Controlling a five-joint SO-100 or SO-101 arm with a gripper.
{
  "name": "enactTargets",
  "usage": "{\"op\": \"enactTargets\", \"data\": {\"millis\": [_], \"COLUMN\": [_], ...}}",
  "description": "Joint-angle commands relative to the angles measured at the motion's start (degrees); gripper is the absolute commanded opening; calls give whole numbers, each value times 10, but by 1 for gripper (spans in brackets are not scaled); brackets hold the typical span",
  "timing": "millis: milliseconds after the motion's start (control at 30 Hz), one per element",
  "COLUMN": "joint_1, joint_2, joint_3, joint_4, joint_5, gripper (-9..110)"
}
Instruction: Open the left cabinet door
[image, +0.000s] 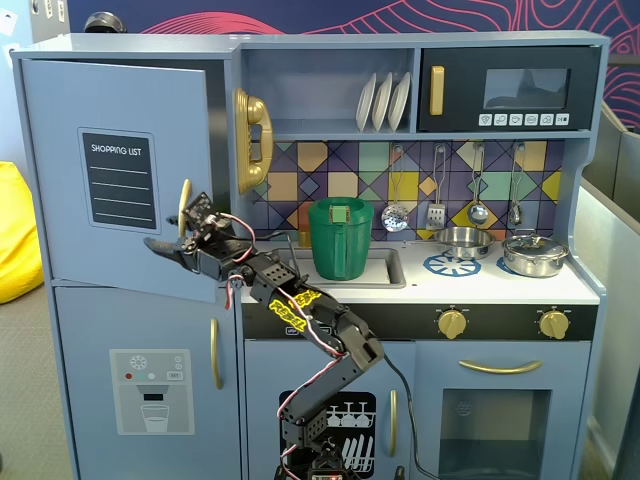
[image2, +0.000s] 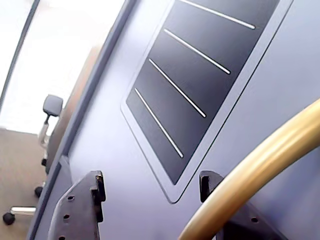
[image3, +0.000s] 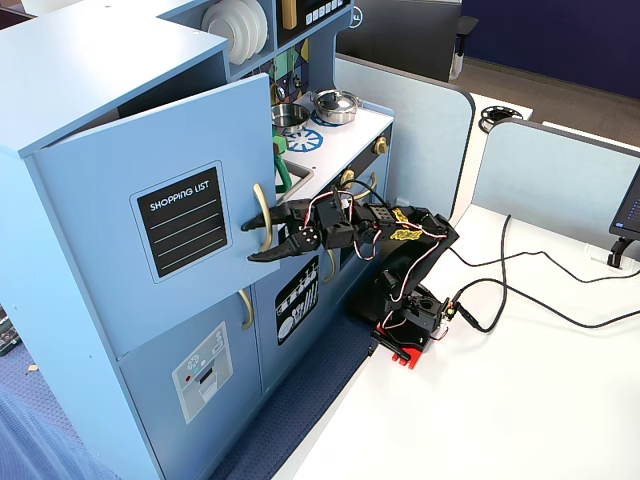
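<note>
The left cabinet door (image: 60, 200) is light blue with a black "SHOPPING LIST" panel (image: 118, 178) and stands partly swung out from the cabinet. Its curved gold handle (image: 184, 205) is at the door's free edge. My gripper (image: 172, 228) is open at the handle's lower part. In the wrist view the door (image2: 115, 150) fills the frame, the gripper (image2: 152, 182) has its jaws partly open, and the handle (image2: 260, 165) crosses in front of the right finger (image2: 206, 182). In the other fixed view the gripper (image3: 258, 242) straddles the handle (image3: 258, 210) on the open door (image3: 120, 170).
Below is the blue door with the dispenser graphic (image: 150, 390). A green pitcher (image: 340, 238) sits in the sink and a gold phone (image: 252, 140) hangs beside the opening. The arm's base (image3: 405, 335) stands on a white table (image3: 500, 420) with cables (image3: 520, 290).
</note>
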Motion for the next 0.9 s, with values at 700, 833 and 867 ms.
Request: {"op": "enactTargets", "data": {"millis": [700, 833, 867], "joint_1": [225, 301, 312], "joint_2": [380, 357, 341], "joint_3": [129, 109, 103], "joint_4": [195, 221, 219], "joint_5": [47, 62, 63], "gripper": [13, 11, 11]}}
